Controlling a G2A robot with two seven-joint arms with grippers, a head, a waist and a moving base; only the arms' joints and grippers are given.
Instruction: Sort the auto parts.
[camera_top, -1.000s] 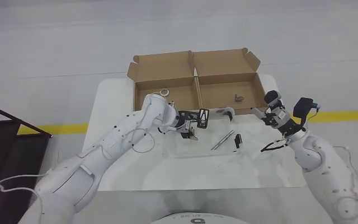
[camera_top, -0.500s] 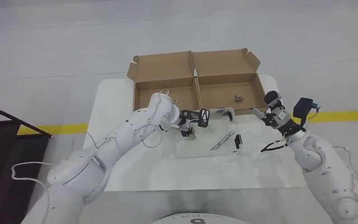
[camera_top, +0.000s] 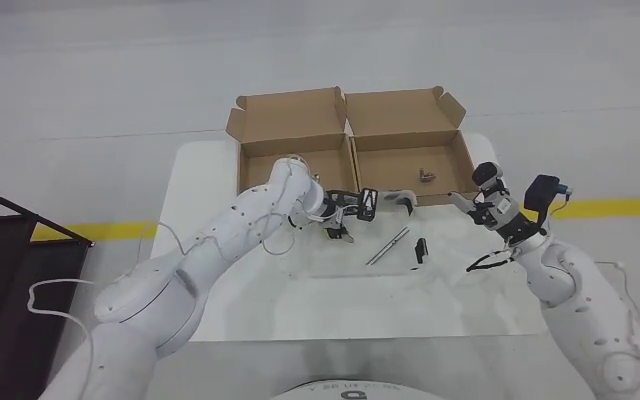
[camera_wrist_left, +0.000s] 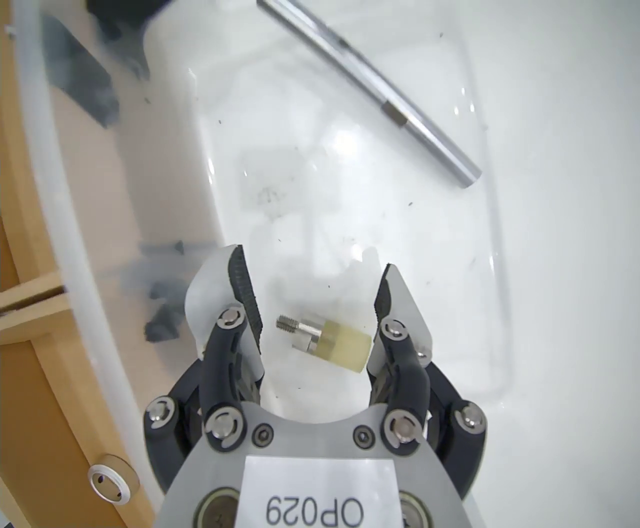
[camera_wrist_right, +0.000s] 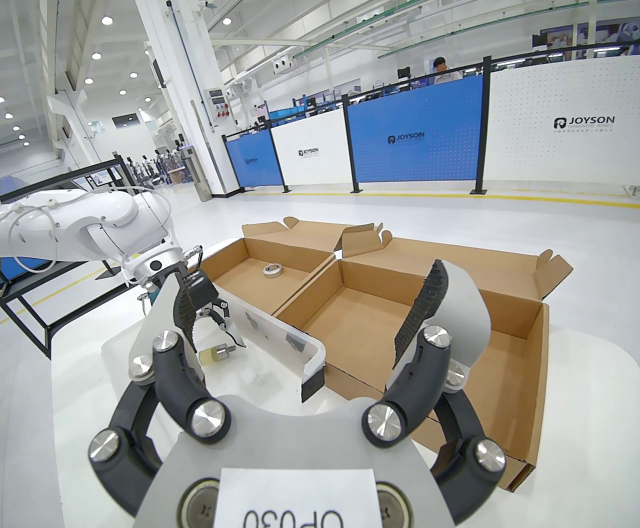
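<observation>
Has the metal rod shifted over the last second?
Yes. The metal rod slid slightly left in the top view, judged against the cardboard boxes.

We count two open cardboard boxes (camera_top: 262, 170) (camera_top: 390, 165), one clear tray (camera_wrist_left: 425, 240), one metal rod (camera_top: 389, 246), one cream-capped bolt (camera_wrist_left: 330, 341), one silver ring (camera_wrist_right: 273, 270) and one small grey fitting (camera_top: 427, 175).

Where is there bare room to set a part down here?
Free: the table in front of the tray; the left box beside the ring; most of the right box. Crowded: the tray, with left hand, bolt, rod.
</observation>
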